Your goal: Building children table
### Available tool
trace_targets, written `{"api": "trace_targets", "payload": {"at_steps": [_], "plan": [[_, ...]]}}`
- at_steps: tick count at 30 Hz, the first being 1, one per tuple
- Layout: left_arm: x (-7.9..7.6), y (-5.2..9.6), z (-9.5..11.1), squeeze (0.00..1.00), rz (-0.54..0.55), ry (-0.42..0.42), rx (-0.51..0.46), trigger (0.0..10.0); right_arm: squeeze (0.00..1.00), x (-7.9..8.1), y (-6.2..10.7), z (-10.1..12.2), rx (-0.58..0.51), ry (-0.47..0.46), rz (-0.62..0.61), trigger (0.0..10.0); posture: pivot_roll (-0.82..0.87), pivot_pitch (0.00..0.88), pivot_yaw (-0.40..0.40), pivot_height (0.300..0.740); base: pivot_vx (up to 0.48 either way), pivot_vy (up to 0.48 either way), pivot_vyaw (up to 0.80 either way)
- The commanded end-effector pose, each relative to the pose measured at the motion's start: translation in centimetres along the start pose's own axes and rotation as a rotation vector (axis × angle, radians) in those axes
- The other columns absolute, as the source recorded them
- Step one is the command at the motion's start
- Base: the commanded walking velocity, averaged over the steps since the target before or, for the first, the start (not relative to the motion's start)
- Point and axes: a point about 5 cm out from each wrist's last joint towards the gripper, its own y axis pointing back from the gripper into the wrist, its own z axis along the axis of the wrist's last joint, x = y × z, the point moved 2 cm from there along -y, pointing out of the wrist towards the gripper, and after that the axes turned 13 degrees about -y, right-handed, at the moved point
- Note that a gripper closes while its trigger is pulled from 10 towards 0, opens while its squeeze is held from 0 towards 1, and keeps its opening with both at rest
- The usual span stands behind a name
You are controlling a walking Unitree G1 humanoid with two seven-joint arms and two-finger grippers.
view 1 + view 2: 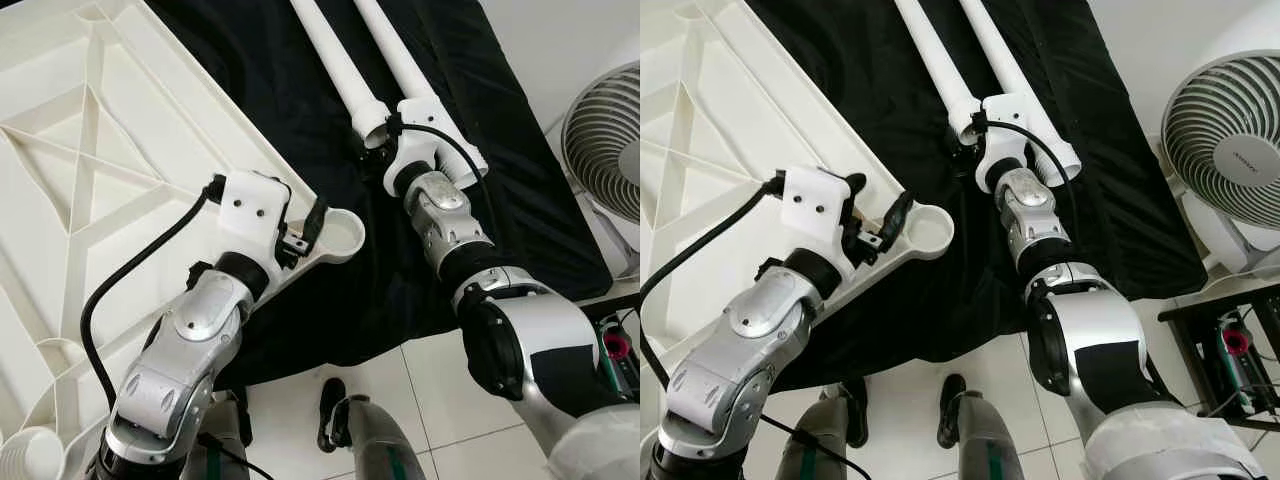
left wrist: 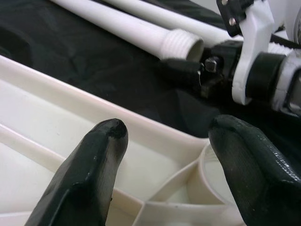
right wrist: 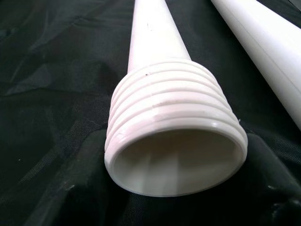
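The white plastic tabletop (image 1: 90,180) lies upside down on the left, ribs up, with a round corner socket (image 1: 342,232) at its near right corner. Two white table legs (image 1: 330,60) lie side by side on the black cloth (image 1: 250,90). My left gripper (image 1: 305,232) hangs open just over the tabletop's rim beside that socket, its fingers (image 2: 101,155) apart with nothing between them. My right gripper (image 1: 372,140) is right at the threaded open end (image 3: 174,141) of the left leg, which rests on the cloth.
A white fan (image 1: 1230,140) stands on the tiled floor at the right, next to a dark stand (image 1: 1230,340) with small items. A second socket (image 1: 25,455) sits at the tabletop's near left corner. The cloth's front edge ends near my feet (image 1: 335,410).
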Motion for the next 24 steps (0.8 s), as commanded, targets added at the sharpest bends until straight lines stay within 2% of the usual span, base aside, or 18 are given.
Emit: {"api": "trace_targets", "payload": {"at_steps": [1,9,12,17,18,19,24], "plan": [[-1.5,0.4,0.2,0.00,-0.151,0.012,-0.020,10.0,0.00,0.2,0.1,-0.6,0.018,-0.016,0.017,0.0,0.24,0.377,-0.076,0.740,0.000,0.000,0.00],[-1.8,0.6,0.3,0.00,-0.163,0.016,-0.015,10.0,0.00,0.1,0.1,0.0,-0.014,-0.003,0.024,0.0,0.24,0.369,-0.074,0.740,0.000,0.000,0.00],[-1.7,0.6,0.2,0.00,-0.164,0.016,-0.012,10.0,0.00,0.0,0.3,0.8,-0.090,0.027,0.033,0.0,0.24,0.351,-0.075,0.740,0.000,0.000,0.00],[-1.4,0.5,0.1,0.00,-0.163,0.018,-0.010,10.0,0.00,0.2,0.7,1.4,-0.162,0.011,0.071,0.0,0.23,0.339,-0.077,0.740,0.000,0.000,0.00],[-1.2,0.4,0.1,0.00,-0.163,0.024,-0.011,10.0,0.00,0.2,0.8,1.4,-0.178,0.008,0.079,8.4,0.23,0.334,-0.079,0.740,0.000,0.000,0.00],[-0.9,0.2,0.1,0.00,-0.163,0.027,-0.014,10.0,0.00,0.2,1.1,1.5,-0.202,0.020,0.088,10.0,0.23,0.323,-0.079,0.740,0.000,0.000,0.00],[0.0,-0.2,0.1,0.00,-0.160,0.034,-0.020,10.0,0.00,0.1,1.6,1.5,-0.234,0.025,0.102,10.0,0.22,0.313,-0.079,0.740,0.000,0.000,0.00]]}}
